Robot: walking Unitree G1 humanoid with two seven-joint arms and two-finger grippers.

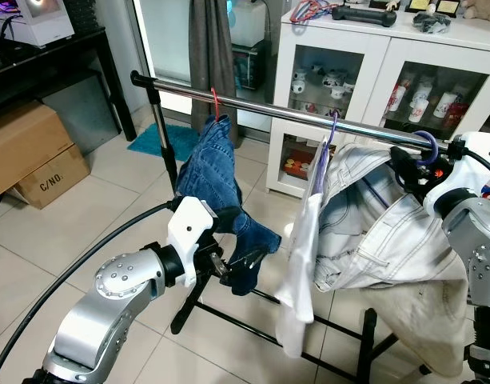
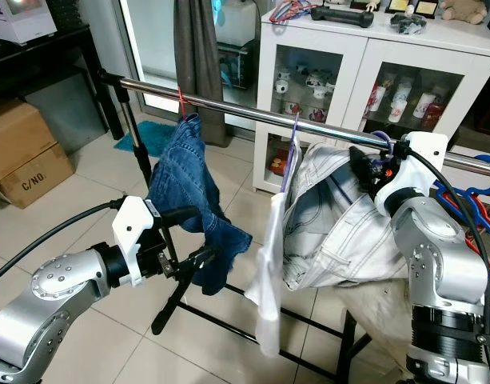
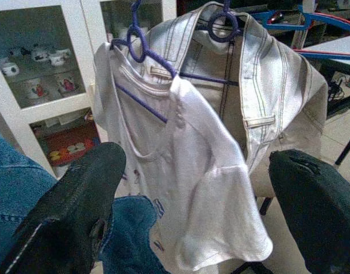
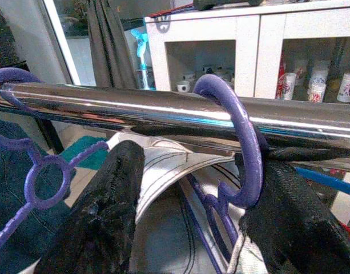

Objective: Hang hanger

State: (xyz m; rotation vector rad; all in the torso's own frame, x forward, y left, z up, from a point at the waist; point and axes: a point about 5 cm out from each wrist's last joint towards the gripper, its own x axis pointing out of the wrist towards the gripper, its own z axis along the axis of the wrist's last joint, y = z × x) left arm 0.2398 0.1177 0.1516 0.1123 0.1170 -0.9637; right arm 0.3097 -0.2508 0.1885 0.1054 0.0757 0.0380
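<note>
On the polished chrome rail (image 4: 163, 111), hooking over already: purple plastic hanger (image 4: 243, 148), carrying a pale stitched pair of denim trousers (image 2: 348, 232). Right gripper (image 4: 192, 211) sitting just beneath the rail, matte black fingers (image 4: 100, 217) spread apart, one touching the hook's curve. Possibly snagging that hook on withdrawal, lifting it off or dragging it along the slick metal. Hanging beside: limp white cotton t-shirt (image 1: 300, 264), then crumpled blue jeans (image 1: 217, 172). Left gripper (image 1: 225, 268) hovering near the jeans, fingers open, risking a catch in loose cloth.

Left gripper (image 1: 223, 268) held low, fingers apart; right gripper (image 2: 364, 170) raised, fingers spread
</note>
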